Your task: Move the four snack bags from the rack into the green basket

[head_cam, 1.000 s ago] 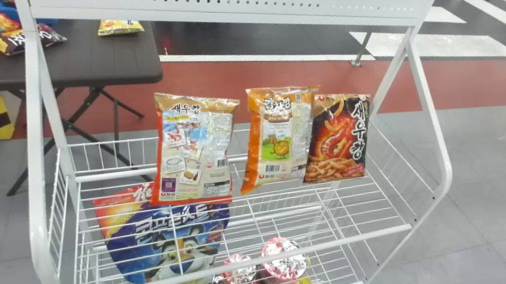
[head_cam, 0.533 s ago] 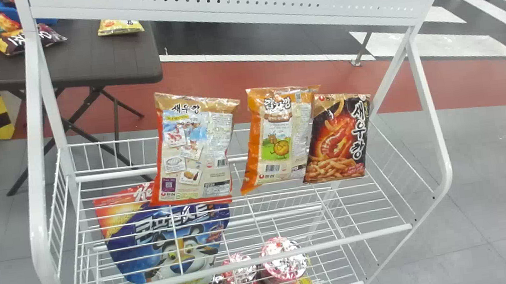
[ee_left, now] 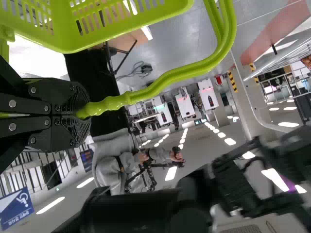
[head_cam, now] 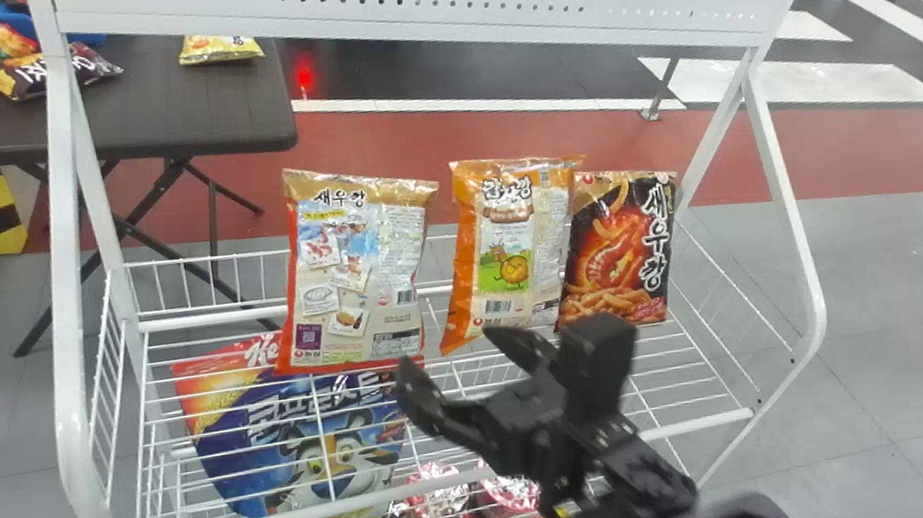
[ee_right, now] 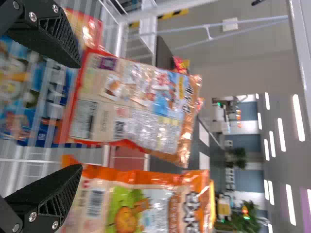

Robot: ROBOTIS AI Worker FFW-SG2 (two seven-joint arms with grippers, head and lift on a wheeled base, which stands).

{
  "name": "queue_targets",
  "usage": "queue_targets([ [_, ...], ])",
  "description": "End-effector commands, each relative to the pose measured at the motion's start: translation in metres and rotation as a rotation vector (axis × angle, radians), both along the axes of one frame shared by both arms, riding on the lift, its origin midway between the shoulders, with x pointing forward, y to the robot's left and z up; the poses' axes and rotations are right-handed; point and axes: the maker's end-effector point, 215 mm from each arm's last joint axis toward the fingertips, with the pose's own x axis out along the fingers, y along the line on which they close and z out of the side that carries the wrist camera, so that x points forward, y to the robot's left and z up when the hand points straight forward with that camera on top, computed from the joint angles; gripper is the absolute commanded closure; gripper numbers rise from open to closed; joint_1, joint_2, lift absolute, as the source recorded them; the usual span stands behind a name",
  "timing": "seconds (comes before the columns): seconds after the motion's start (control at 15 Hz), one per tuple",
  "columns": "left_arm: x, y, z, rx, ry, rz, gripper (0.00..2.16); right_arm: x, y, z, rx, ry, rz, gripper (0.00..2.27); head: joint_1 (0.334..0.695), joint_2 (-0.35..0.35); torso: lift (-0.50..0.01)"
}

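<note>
Green plastic basket (ee_left: 60, 36): hanging by handle (ee_left: 129, 99) on closed L end effector (ee_left: 80, 114), prob. ready for drops; holding black R end effector (head_cam: 451, 354) open, lower ctr of frame, prob. for beige-red snack bag (head_cam: 347, 281).

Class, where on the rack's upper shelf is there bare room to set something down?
Bare wire lies on the upper shelf from the black bag to the right end, and from the beige bag to the left end. It is crowded where the orange bag meets the black one; the right gripper hovers in front.
</note>
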Motion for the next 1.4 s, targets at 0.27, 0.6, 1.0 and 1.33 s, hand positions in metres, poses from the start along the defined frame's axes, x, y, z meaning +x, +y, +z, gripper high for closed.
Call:
queue_targets([
  [0.27, 0.006, 0.005, 0.001, -0.001, -0.005, 0.006, 1.82, 0.084, 0.017, -0.006, -0.013, -0.037, -0.021, 0.13, 0.695, -0.304, 0.000],
  [0.6, 0.010, 0.005, 0.002, -0.002, -0.004, 0.004, 1.82, 0.104, 0.040, -0.017, -0.008, 0.029, 0.067, 1.52, 0.695, -0.266, 0.000],
  [1.0, 0.011, 0.006, 0.002, 0.000, -0.006, 0.006, 1.82, 0.059, 0.049, -0.003, 0.024, 0.012, 0.115, 2.13, 0.695, -0.217, 0.000],
  [1.33, 0.011, 0.004, 0.003, 0.000, -0.007, 0.007, 1.82, -0.030, 0.020, 0.012, 0.026, 0.131, 0.103, 2.13, 0.695, -0.271, 0.000],
])
